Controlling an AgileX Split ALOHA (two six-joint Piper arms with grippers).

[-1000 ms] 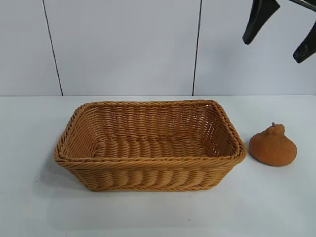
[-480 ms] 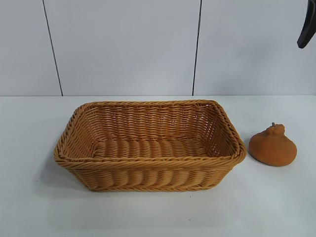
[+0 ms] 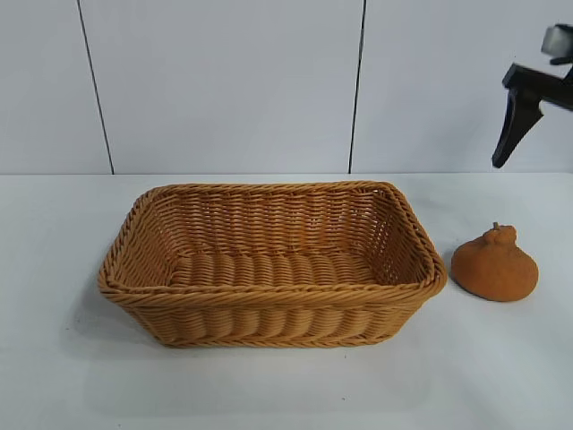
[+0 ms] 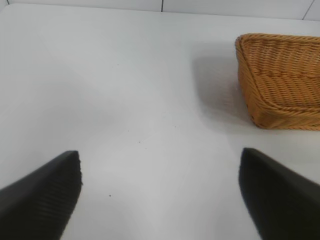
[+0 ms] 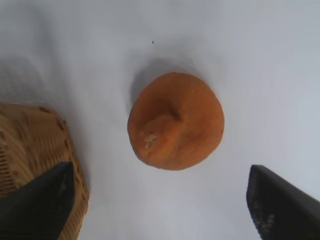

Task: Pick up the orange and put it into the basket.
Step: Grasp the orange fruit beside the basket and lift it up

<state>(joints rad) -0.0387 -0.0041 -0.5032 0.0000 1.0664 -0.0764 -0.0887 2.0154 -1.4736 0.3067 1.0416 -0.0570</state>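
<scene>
Orange (image 5: 175,121) on table below right gripper's (image 5: 165,200) spread fingers

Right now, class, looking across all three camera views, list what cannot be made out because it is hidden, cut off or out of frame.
- Right end effector: the exterior view's right edge cuts off all but one black finger.
- Left end effector: outside the exterior view; its wrist view shows only two fingertips.
- Orange: its underside is hidden against the table.
- Basket: both wrist views cut off most of it.
</scene>
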